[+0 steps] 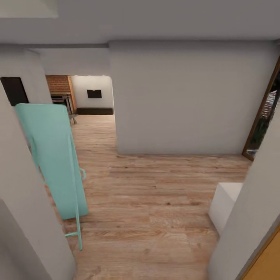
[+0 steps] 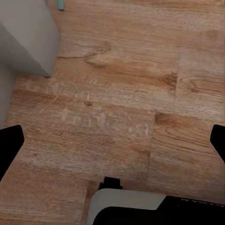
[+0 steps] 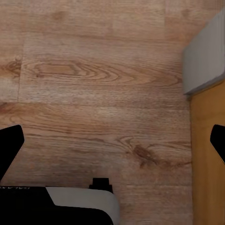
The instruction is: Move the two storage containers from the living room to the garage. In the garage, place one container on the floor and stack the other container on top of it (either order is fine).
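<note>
The two storage containers are out of view, and so is the garage. I stand in a doorway over light wood plank flooring (image 1: 155, 202). Far down a passage at the left, a red brick fireplace (image 1: 58, 83) of the living room shows. In the left wrist view my left gripper (image 2: 112, 145) is open above bare planks, its black fingertips (image 2: 10, 145) spread wide with nothing between them. My right gripper (image 3: 112, 150) is likewise open and empty over the planks.
A teal folding board with thin legs stands at the left. A grey wall block (image 1: 186, 101) faces me, and a white box (image 1: 225, 202) sits low at the right. Grey doorway jambs (image 1: 249, 217) flank me closely. A wood-framed glass door (image 1: 264, 112) is far right.
</note>
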Motion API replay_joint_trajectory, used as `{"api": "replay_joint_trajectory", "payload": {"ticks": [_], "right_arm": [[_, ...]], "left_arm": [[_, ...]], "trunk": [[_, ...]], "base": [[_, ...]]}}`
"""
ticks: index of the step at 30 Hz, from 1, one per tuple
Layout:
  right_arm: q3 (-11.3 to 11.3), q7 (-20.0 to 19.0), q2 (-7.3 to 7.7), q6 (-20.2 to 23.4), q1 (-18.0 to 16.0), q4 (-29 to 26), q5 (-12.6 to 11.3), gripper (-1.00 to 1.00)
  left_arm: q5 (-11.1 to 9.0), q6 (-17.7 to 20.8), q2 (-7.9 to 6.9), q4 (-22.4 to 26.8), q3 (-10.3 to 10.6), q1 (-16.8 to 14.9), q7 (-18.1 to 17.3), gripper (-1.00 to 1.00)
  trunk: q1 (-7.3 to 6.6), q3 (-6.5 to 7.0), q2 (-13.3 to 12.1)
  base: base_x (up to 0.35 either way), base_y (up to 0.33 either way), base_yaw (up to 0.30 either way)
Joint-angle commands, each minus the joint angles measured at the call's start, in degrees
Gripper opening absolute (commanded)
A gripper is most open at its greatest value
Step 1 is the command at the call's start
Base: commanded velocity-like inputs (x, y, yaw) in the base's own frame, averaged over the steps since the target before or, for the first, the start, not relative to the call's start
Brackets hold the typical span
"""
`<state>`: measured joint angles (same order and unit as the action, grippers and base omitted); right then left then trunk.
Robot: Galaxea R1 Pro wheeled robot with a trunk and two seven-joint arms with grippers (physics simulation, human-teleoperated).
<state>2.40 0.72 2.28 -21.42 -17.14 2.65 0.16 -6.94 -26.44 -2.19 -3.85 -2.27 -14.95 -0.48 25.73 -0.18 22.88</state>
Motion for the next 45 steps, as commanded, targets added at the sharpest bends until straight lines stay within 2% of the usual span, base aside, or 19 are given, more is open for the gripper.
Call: {"api": "replay_joint_trajectory", "payload": {"ticks": [1, 24, 36, 45], "right_arm": [[0.2, 0.1, 0.0, -0.4, -0.1, 0.3, 0.0, 1.0], [0.2, 0.1, 0.0, -0.4, -0.1, 0.3, 0.0, 1.0], [0.2, 0.1, -0.01, -0.4, -0.1, 0.3, 0.0, 1.0], [0.2, 0.1, 0.0, -0.4, -0.1, 0.3, 0.0, 1.0]], "left_arm": [[-0.1, -0.4, 0.0, -0.3, -0.2, -0.1, -0.1, 1.0], [-0.1, -0.4, 0.0, -0.3, -0.2, -0.1, -0.1, 1.0], [-0.1, -0.4, 0.0, -0.3, -0.2, -0.1, -0.1, 1.0], [-0.1, -0.4, 0.0, -0.3, -0.2, -0.1, -0.1, 1.0]], "trunk": [[0.06, -0.02, 0.0], [0.06, -0.02, 0.0], [0.06, -0.02, 0.0], [0.06, -0.02, 0.0]], "base": [[0.326, 0.0, 0.001], [0.326, -0.026, 0.001], [0.326, 0.0, 0.187], [0.326, 0.0, 0.025]]}}
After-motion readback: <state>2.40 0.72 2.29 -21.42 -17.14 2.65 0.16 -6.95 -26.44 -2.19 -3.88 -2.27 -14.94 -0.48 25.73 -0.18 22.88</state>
